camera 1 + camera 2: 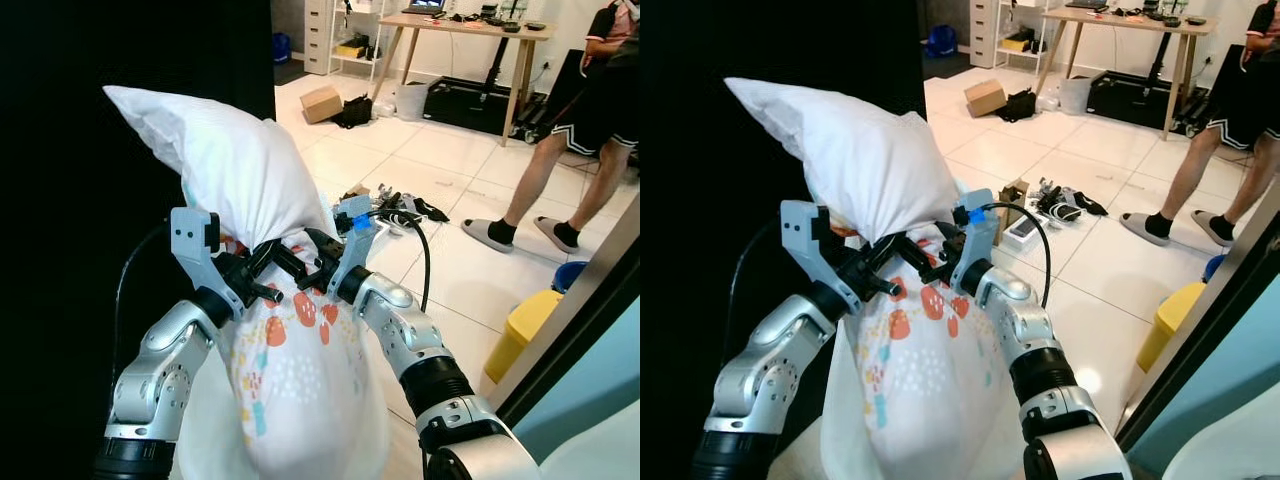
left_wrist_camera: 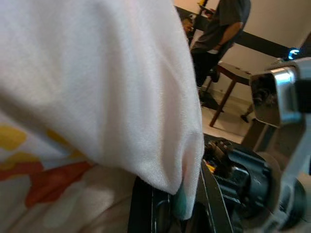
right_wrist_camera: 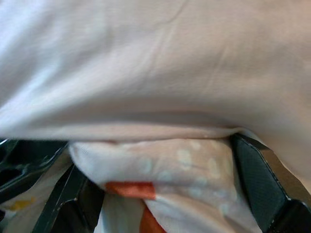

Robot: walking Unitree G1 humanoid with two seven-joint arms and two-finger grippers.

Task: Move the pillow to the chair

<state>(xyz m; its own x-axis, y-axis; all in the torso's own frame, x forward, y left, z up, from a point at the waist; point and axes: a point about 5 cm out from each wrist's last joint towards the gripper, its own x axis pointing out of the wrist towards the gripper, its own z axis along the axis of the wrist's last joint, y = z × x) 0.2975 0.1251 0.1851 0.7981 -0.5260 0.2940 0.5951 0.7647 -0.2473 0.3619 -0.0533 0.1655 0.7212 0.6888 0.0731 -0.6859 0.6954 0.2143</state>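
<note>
- So the pillow [image 1: 262, 300] is already picked up and off whatever it was lying on, held up in front of the robot's chest. That part looks done to me.
- What's left: carrying it over and setting it down on the chair. I can't spot a chair, so my guess is the robot has some walking or turning to do first.
- Left hand [image 1: 262, 268] is pinched into the pillow's middle from its left side, fingers closed down on a bunched fold of fabric.
- Right hand [image 1: 312, 262] does the same from the pillow's right side, fingers clamped on the printed cloth. The two hands nearly meet at the pillow's waist.
- The pillow stands upright: white top puffs out above the hands, orange-spotted lower half hangs below them.
- Beyond the pillow there's a person [image 1: 580, 120] on the tiled floor [image 1: 450, 160] and a wooden desk [image 1: 465, 28] farther back.
</note>
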